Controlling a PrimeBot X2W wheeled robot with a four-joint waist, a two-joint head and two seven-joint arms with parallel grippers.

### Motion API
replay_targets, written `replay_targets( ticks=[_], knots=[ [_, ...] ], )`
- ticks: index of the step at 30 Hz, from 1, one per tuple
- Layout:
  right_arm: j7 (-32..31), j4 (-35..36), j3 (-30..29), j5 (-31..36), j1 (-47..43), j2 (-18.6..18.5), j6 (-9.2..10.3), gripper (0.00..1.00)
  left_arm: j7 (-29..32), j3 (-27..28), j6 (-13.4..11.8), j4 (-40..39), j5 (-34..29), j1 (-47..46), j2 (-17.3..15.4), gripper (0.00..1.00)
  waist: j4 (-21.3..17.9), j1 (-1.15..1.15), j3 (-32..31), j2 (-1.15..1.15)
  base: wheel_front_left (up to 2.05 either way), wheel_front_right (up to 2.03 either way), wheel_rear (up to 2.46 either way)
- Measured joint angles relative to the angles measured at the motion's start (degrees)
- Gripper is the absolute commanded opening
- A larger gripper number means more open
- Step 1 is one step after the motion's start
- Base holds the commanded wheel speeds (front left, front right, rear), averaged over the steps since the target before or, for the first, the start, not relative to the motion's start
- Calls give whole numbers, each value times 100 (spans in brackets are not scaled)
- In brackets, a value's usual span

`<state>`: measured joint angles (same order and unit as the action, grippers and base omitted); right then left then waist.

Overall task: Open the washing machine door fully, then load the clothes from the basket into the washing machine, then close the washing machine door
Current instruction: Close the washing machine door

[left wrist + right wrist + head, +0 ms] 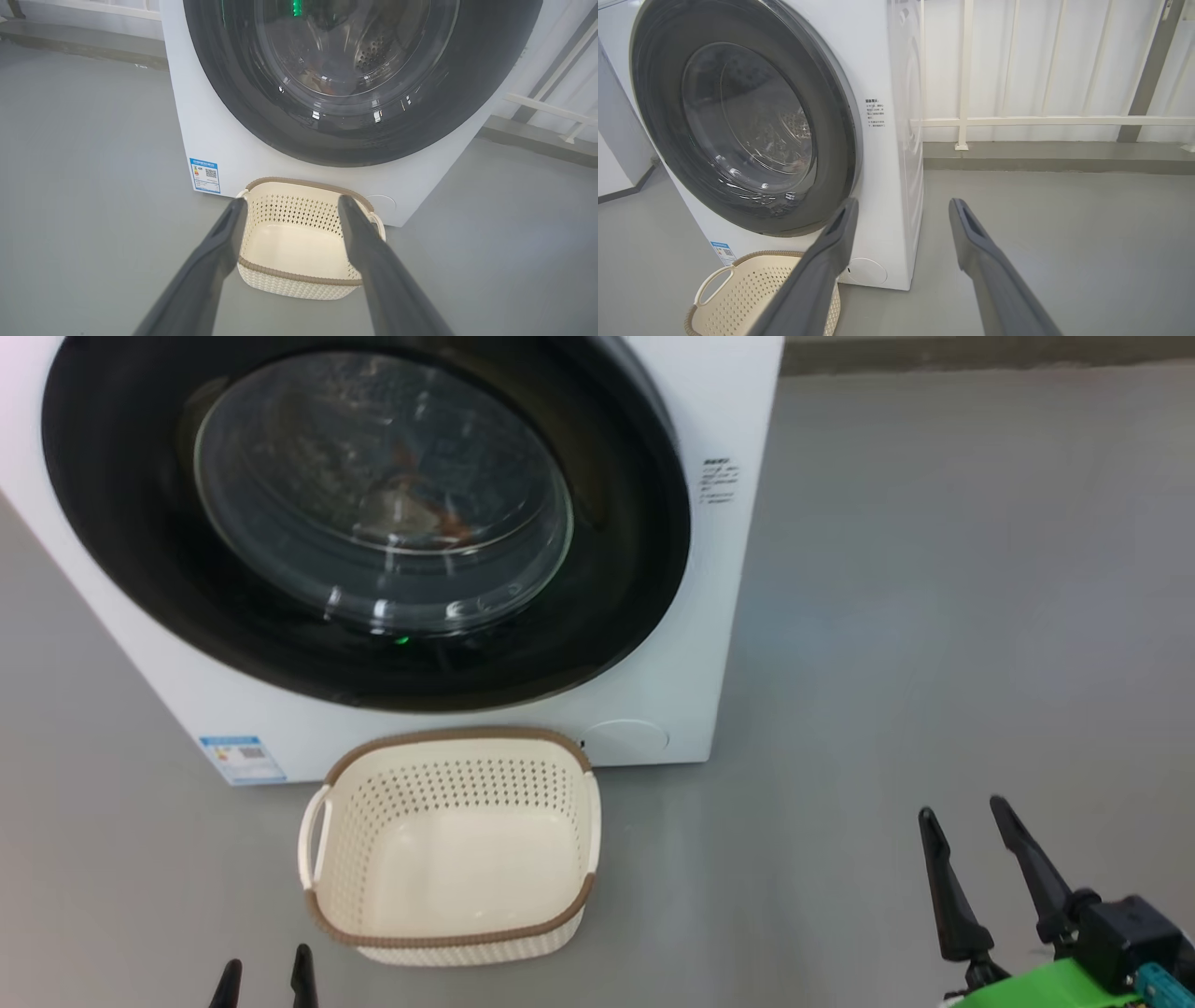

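Note that the washing machine door (140, 569) lies closed against the front of the washing machine (733, 429); the head view cuts off the top of both. The basket (457, 737) stands on the grey floor (934, 616) just near of the machine's lower front edge, its bare cream bottom showing. Behind the door glass you can make out dim fabric with orange patches, the clothes (420, 518); reflections blur them.

Open floor extends right of the machine and near of the basket. A white railing (1045, 121) bounds the far side.

The left gripper (264, 980), cut off at the fingertips, sits near-left of the basket, fingers spread and holding nothing. The right gripper (962, 812) hangs over open floor well right of the basket, fingers likewise spread and holding nothing.

A blue label sticker (241, 759) with a QR code marks the machine's lower left corner. Its print, and the small black text (719, 481) right of the door, are too small to read.
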<state>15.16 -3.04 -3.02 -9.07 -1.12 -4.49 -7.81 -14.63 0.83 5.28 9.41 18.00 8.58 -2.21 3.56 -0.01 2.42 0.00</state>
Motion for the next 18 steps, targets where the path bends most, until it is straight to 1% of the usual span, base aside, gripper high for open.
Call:
replay_targets(
  ticks=[8, 18],
  knots=[
    [-1, 21, -198, 66, -369, 102, 0, 100, 0, 26, 3, -25, -59, 96, -2, 100, -237, 0, -287, 0, 0, 0, 0],
    [-20, -46, -321, 66, -430, 191, 0, 100, 0, 37, 2, -59, -66, 108, -2, 100, -213, 0, -325, 0, 0, 0, 0]
  ],
)
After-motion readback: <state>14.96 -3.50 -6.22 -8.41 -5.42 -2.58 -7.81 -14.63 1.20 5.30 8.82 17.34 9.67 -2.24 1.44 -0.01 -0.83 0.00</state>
